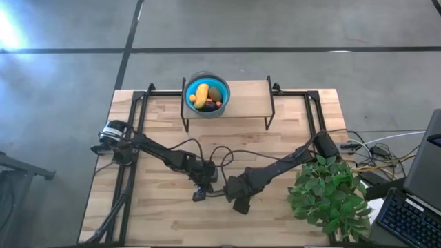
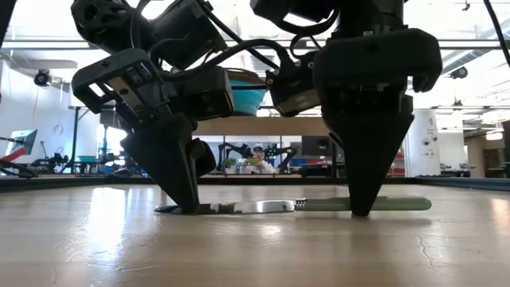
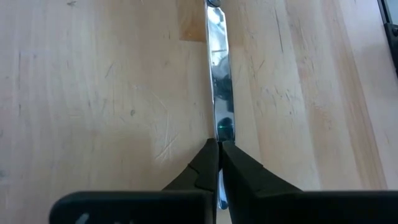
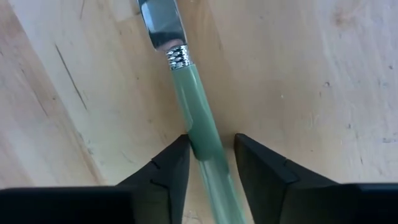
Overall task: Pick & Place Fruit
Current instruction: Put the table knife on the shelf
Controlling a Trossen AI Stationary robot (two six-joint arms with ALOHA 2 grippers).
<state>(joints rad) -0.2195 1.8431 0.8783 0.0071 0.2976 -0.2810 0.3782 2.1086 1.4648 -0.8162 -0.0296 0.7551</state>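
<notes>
Wooden table (image 1: 289, 131), yellow, green, dark fruit (image 1: 207, 96) in bowl (image 1: 189, 103), left end effector (image 3: 218, 148) pinching knife (image 2: 319, 205), right (image 4: 211, 149) spread.

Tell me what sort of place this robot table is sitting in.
Probably a robotics lab or workshop. The wooden table stands on a bare concrete floor, other robot arms stand in the open room behind, and a laptop with cables sits alongside.

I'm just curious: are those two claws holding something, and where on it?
A knife: left gripper pinches its shiny metal blade; right gripper straddles the pale green handle, touching one finger.
</notes>
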